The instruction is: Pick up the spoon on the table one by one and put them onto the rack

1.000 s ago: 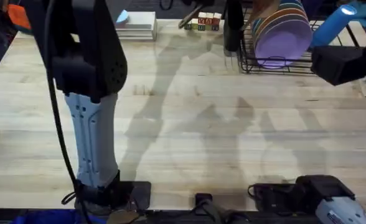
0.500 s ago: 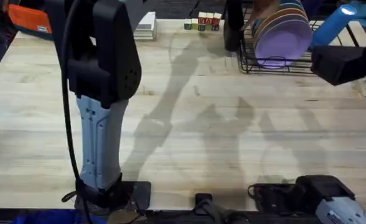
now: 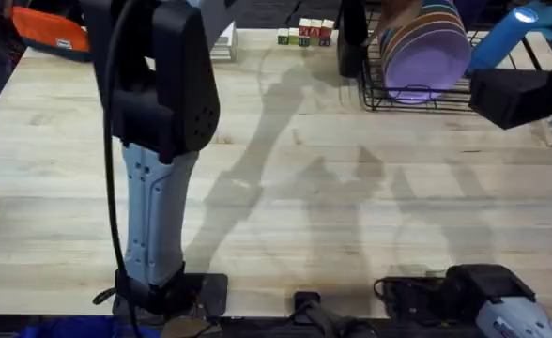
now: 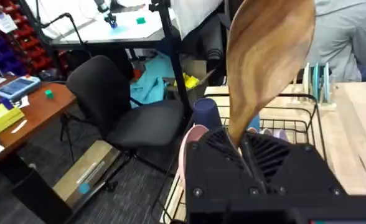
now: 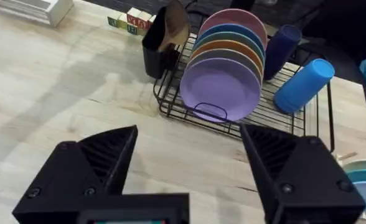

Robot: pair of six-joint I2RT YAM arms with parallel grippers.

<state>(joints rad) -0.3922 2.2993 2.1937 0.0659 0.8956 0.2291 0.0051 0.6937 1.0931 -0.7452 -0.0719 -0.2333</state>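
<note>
Left gripper (image 4: pixel 248 158) fingers clamp spoon (image 4: pixel 267 59); right's spread wide, idle; carry to rack (image 5: pixel 170 102), lower bowl-up into cup (image 5: pixel 155 56).

The spoon (image 4: pixel 267 56) is brown wood with darker grain streaks, gripped in the black left gripper (image 4: pixel 248 165). The rack (image 5: pixel 189 109) is black wire, with a black utensil cup (image 5: pixel 157 56) at its side. Its plates (image 5: pixel 223 81) run pink, blue, green, orange, grey and purple. A light blue cup (image 5: pixel 304 84) and a dark blue cup (image 5: pixel 281 46) lie there. The counter (image 3: pixel 351 188) is pale wood with grain lines. The right gripper (image 5: pixel 189 174) is black.
</note>
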